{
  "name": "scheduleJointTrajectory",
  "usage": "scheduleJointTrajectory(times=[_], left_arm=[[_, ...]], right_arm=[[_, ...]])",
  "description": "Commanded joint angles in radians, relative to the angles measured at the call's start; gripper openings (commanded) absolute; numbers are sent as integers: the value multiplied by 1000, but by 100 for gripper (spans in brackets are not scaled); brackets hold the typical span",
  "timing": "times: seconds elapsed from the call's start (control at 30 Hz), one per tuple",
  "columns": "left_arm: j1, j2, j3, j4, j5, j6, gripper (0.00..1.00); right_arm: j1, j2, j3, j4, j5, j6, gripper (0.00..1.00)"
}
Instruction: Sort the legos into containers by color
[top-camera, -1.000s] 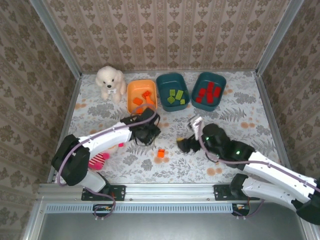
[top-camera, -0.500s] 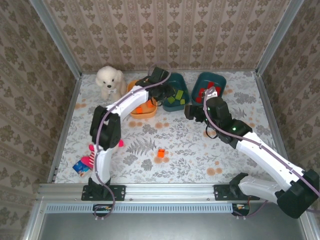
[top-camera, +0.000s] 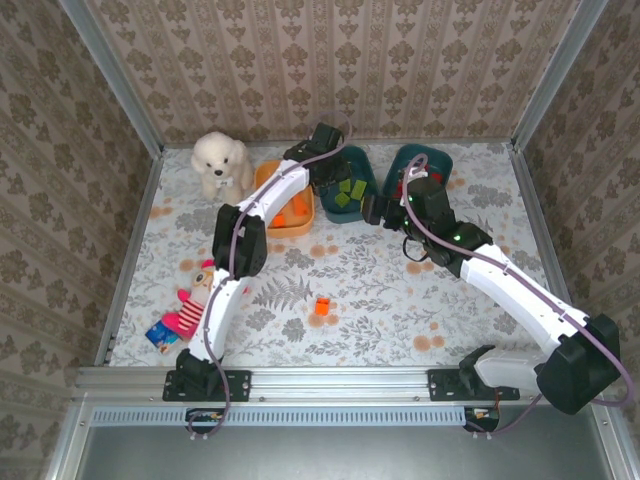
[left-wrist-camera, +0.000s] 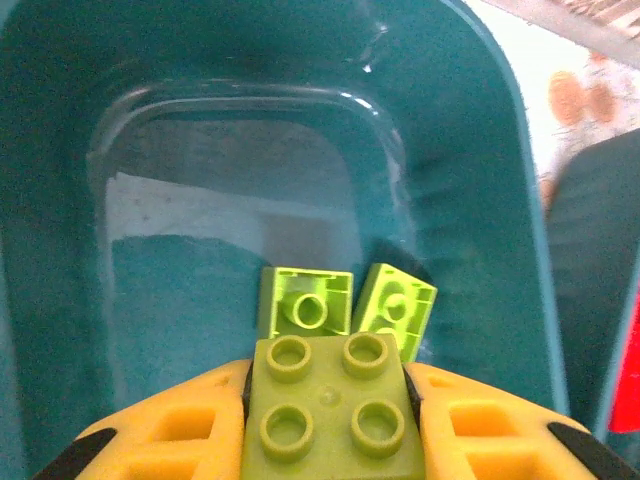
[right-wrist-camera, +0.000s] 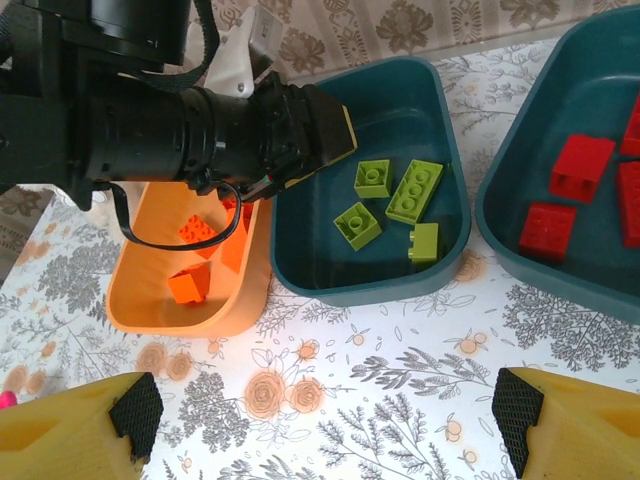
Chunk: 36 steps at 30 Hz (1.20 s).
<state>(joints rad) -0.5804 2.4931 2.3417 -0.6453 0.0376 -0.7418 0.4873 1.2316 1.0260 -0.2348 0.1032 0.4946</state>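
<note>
Top view, left to right: orange tub (top-camera: 283, 228), middle tub (top-camera: 352, 216), right tub (top-camera: 443, 165), the last two teal; one orange brick (top-camera: 321, 306) lies loose on the table (top-camera: 180, 240) nearer the arms. Left wrist view adds close detail: left gripper (left-wrist-camera: 330, 425) clamped on a green brick (left-wrist-camera: 328, 400) above the middle tub. Right gripper (right-wrist-camera: 327, 405) gapes, empty.

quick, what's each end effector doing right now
Left end effector: shut on a light green lego brick.
Right end effector: open, holding nothing.
</note>
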Motion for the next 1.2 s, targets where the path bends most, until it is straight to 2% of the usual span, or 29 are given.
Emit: scheduleJointTrajectory(times=[0.0, 0.13, 0.33, 0.67, 0.9, 1.03, 1.17], left_arm=[[-8, 19, 66, -98, -125, 104, 24], [-13, 32, 68, -139, -207, 121, 24], [-16, 53, 77, -135, -190, 102, 26], [-10, 49, 127, -160, -126, 29, 50], [-9, -49, 116, -161, -112, -31, 56], [-26, -163, 26, -150, -106, -31, 56], [-63, -360, -243, -117, -76, 4, 58]], right_arm=[[-13, -9, 16, 5, -21, 22, 89], [-16, -4, 14, 6, -26, 28, 89], [-17, 5, 16, 6, -34, 30, 89], [-22, -15, 18, -7, -41, 15, 89], [-23, -50, 16, -38, -56, -34, 89], [-17, -104, -19, -38, -97, -110, 87], [-12, -233, -120, -3, -173, -203, 87]])
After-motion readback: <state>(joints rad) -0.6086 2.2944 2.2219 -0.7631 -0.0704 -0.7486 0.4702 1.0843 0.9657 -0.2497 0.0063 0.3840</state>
